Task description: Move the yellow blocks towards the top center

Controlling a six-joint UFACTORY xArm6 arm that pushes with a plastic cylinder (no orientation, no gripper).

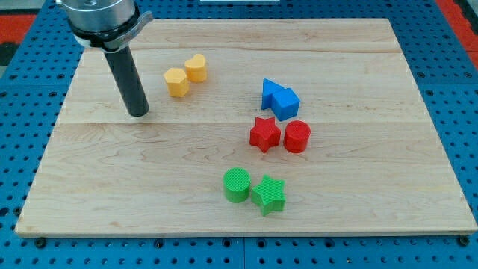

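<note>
- My tip (pixel 139 113) rests on the wooden board (pixel 358 202) toward the view's left edge, in the upper half, to the left of the two yellow blocks and clear of both. There is no hand to open or close here; the arm ends in a bare rod, holding nothing and touching no block.
- The yellow hexagonal block (pixel 177 81) and the yellow heart-shaped block (pixel 196 67) sit side by side, touching or nearly so, in the upper left part of the board, left of the middle of the top edge. The heart lies nearer the top edge.
- I judge both to be light, stiff plastic pieces with smooth sides. They should slide easily on the smooth wood and may spin if struck off centre.
- Nothing can be gripped, so contact matters: I would press on the hexagon's lower-left face, pushing to the view's right and slightly up, so the pair travels together.
- The heart's rounded lobes could let it slip off sideways; it may need a separate nudge.
- The blue blocks (pixel 280 99), red star (pixel 264 134), red cylinder (pixel 297 137), green cylinder (pixel 237 184) and green star (pixel 269 194) lie toward the centre and bottom edge, well apart from the intended path.
</note>
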